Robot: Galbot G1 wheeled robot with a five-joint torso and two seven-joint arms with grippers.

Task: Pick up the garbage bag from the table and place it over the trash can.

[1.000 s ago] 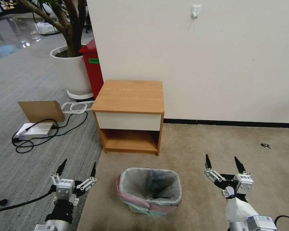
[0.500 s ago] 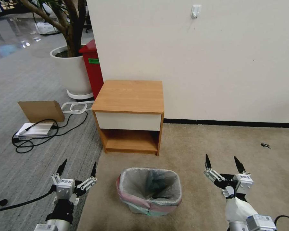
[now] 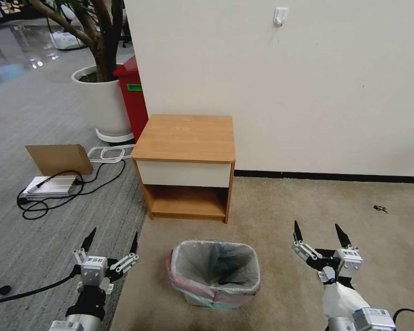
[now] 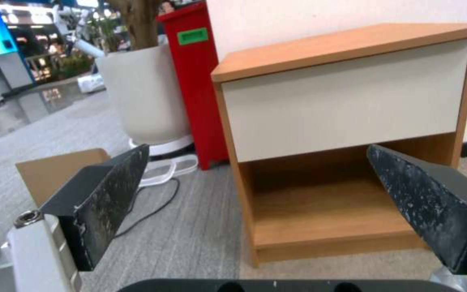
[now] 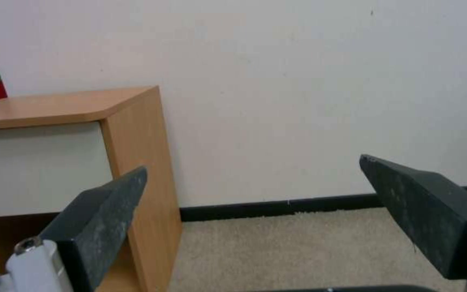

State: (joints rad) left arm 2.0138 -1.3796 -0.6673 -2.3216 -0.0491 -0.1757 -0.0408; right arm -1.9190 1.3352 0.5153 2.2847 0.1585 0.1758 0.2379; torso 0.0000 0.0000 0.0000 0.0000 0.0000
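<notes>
Carpet is changing from grey on my left to beige on my right, with a plain white wall [image 3: 308, 92] running behind, and I am reading the scene from the left. Farthest out, a cardboard piece [image 3: 59, 158] and a tangle of black cables [image 3: 55, 191] are lying on the grey floor, with a white planter [image 3: 103, 103] and a tall red bin [image 3: 132, 103] standing behind them near the wall's corner. My left gripper [image 3: 110, 243] is hovering high over the grey carpet, jaws spread wide and holding nothing, pointing toward the table [image 3: 185, 138], whose top is lying bare. Just in front of the table, between my two arms, the trash can [image 3: 206, 299] is sitting on the beige carpet with the garbage bag [image 3: 214, 264] lining it, the pink band folded over the rim. My right gripper [image 3: 318, 233] is hovering over beige carpet, jaws equally wide, gripping nothing and touching nothing.
</notes>
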